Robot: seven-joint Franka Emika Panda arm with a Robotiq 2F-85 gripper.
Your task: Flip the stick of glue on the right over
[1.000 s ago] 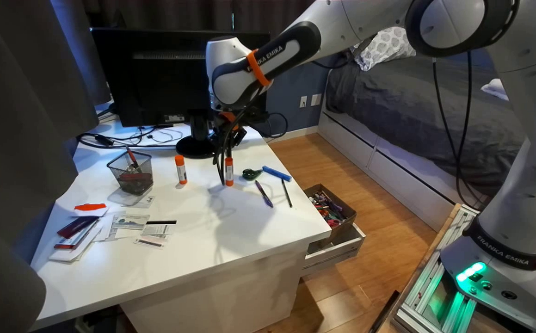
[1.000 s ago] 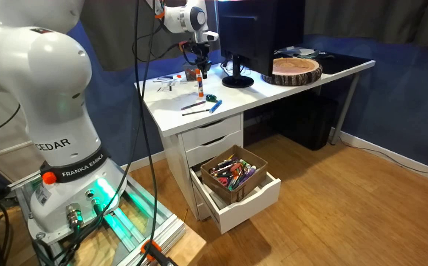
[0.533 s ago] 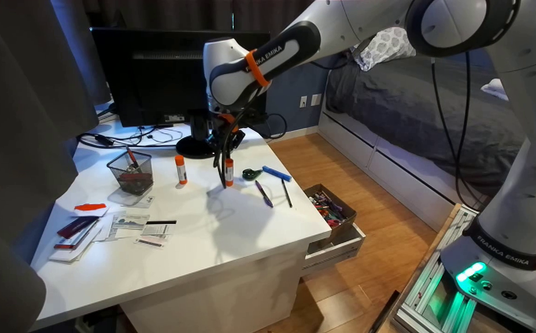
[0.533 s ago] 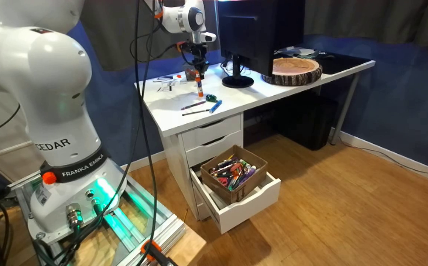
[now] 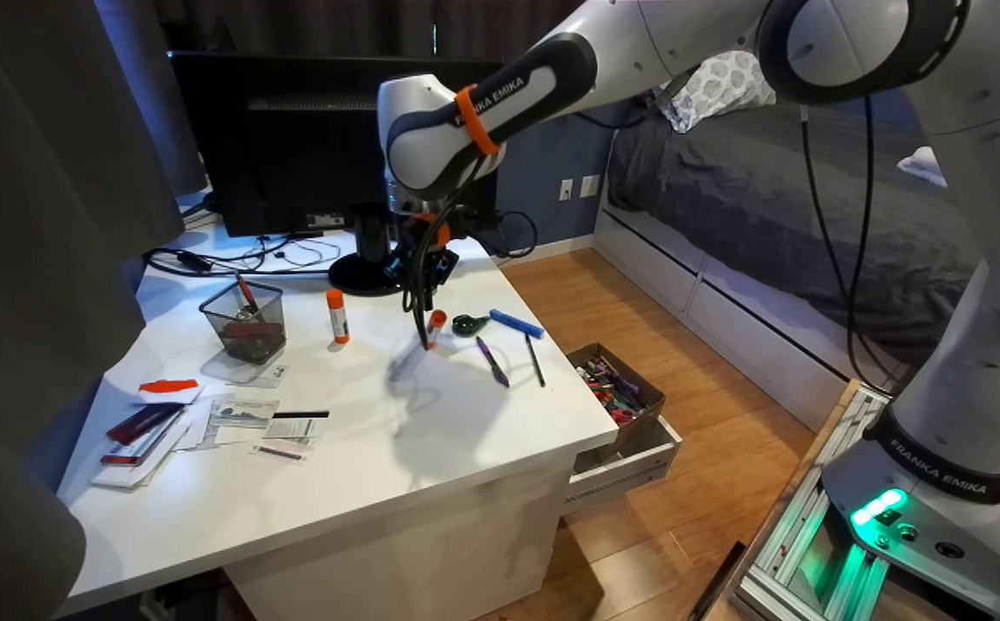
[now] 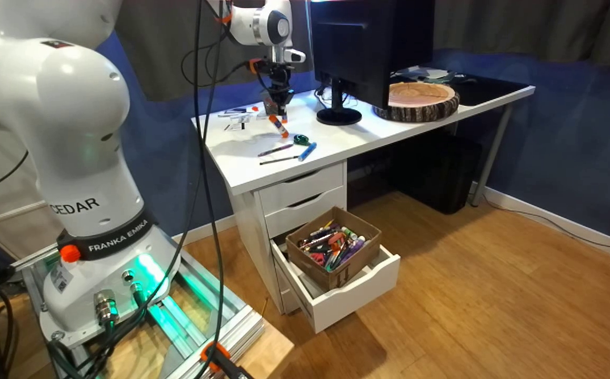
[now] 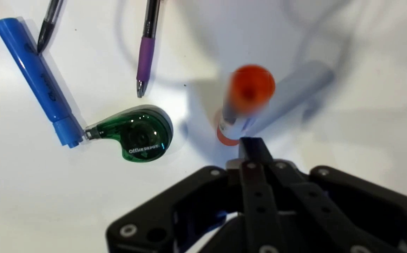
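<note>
The right glue stick (image 5: 436, 328), white with orange ends, is tilted on the desk. In an exterior view (image 6: 279, 127) it leans well over with its lower end on the desk. In the wrist view its orange end (image 7: 252, 88) is blurred and points up toward the camera. My gripper (image 7: 254, 140) is shut with nothing between its fingertips, right beside the stick; whether it touches the stick is unclear. The gripper also shows in an exterior view (image 6: 282, 111). The look-alike glue stick (image 5: 338, 316) stands upright to the left.
A green correction tape (image 7: 145, 135), a blue marker (image 7: 36, 79), a purple pen (image 7: 146, 58) and a dark pen (image 5: 535, 360) lie near the tilted stick. A mesh pen holder (image 5: 245, 323), cards (image 5: 245, 412) and the monitor (image 5: 318, 147) are also on the desk.
The right glue stick stood upright a second ago and nearly so half a second ago; now it leans strongly. My gripper has moved slightly toward the stick and lower.
</note>
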